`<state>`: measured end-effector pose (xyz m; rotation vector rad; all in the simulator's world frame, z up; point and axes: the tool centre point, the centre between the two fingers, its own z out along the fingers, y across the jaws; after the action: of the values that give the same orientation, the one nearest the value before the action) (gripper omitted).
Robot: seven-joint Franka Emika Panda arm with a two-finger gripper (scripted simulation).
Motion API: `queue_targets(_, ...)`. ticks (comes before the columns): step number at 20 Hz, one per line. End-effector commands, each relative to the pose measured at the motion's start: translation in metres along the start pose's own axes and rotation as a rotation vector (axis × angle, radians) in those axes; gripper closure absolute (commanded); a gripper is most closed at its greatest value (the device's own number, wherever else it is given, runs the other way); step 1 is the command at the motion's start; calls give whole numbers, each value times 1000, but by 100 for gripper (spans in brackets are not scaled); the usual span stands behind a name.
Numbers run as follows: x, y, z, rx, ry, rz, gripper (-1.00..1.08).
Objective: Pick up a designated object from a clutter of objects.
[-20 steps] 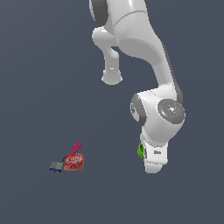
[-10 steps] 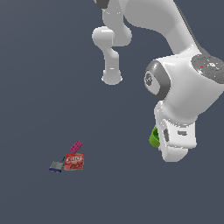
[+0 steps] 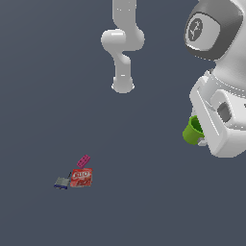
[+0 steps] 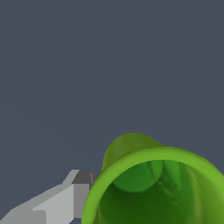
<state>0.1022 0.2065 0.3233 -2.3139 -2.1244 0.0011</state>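
In the exterior view, the green cup (image 3: 192,130) is held up high by the jaws, far from the red box (image 3: 81,177). In the wrist view, one finger (image 4: 81,192) is pressed on its thin, light, smooth wall, so slipping is likely

Lime-green cup (image 3: 192,131), round, hollow inside, plain plastic look, up off the desk and tilted, partly hidden behind the white arm at the exterior view's right. Remaining clutter well apart at lower left: magenta brick (image 3: 83,161), red box (image 3: 81,178) (white lettering), grey-blue flat item (image 3: 61,182), close together.
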Motion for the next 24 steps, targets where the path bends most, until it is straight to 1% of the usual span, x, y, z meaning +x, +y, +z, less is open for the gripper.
queue_targets(1, 7, -3, -28, 0, 0, 0, 108)
queue_targets(6, 18, -5, -72, 0, 1, 1, 108)
queue_targets(11, 25, -6, -100, 0, 1, 2, 108)
queue_targets(17, 30, -6, -119, 0, 1, 2, 108)
queue_targets(24, 32, -6, -126, -1, 0, 3, 108)
